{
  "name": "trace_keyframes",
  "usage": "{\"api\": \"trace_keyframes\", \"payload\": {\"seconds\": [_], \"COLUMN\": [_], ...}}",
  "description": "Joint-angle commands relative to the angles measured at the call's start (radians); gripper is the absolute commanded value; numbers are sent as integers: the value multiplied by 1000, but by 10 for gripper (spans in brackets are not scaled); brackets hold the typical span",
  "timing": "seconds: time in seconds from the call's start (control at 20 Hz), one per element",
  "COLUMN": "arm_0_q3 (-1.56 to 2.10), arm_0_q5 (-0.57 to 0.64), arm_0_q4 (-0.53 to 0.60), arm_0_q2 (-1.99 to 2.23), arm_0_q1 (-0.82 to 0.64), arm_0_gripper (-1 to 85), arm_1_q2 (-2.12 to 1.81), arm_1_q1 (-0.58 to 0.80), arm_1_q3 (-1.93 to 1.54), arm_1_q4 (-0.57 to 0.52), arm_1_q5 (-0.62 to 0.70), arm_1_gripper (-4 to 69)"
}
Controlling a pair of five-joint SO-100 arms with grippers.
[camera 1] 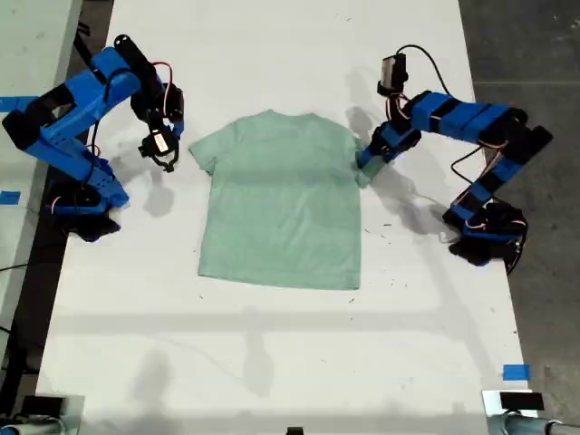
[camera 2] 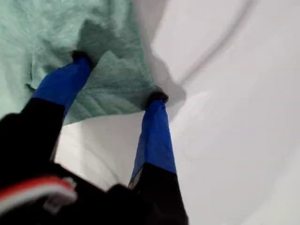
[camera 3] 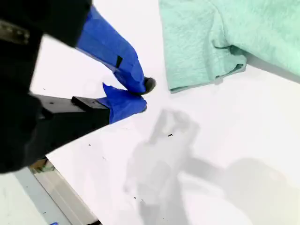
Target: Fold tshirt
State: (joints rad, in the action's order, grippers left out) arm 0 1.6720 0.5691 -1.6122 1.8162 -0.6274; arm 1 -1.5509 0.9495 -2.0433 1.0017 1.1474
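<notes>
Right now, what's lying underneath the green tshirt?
Only the white table shows around the tshirt, which lies flat on it. My first gripper straddles one sleeve edge, jaws open. Whatever the cloth covers cannot be seen, though no bump shows.

The tshirt (camera 2: 70, 42) runs off the first wrist view's edge, and my first hand (camera 2: 117, 77) covers part of its sleeve.

We're in a robotics lab or test workshop here: a big white table (camera 1: 272, 362) carries two blue arms (camera 1: 68, 127) with bare wires, bits of blue tape (camera 1: 515, 372) mark its edge, grey concrete floor (camera 1: 521, 54) shows at the exterior view's right, and small devices (camera 1: 512, 401) sit along the near edge.
</notes>
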Motion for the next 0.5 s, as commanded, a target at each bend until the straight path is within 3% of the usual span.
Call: {"api": "trace_keyframes", "payload": {"seconds": [0.0, 0.05, 0.1, 0.3, 0.45], "arm_0_q3": [-38, -35, -34, -34, -32], "arm_0_q5": [8, 8, 6, 3, 2], "arm_0_q4": [3, 5, 5, 6, 8], "arm_0_q2": [5, 5, 5, 5, 5], "arm_0_q1": [8, 8, 9, 17, 21], "arm_0_gripper": [0, 0, 0, 0, 0], "arm_1_q2": [48, 46, 48, 37, -40], "arm_1_q1": [-9, -5, -2, 11, 14], "arm_1_q3": [57, 66, 75, 127, 212], "arm_1_q4": [-28, -26, -25, 31, 164], "arm_1_q5": [25, 18, 18, -8, -35], "arm_1_gripper": [68, 1, -19, -20, -20]}}
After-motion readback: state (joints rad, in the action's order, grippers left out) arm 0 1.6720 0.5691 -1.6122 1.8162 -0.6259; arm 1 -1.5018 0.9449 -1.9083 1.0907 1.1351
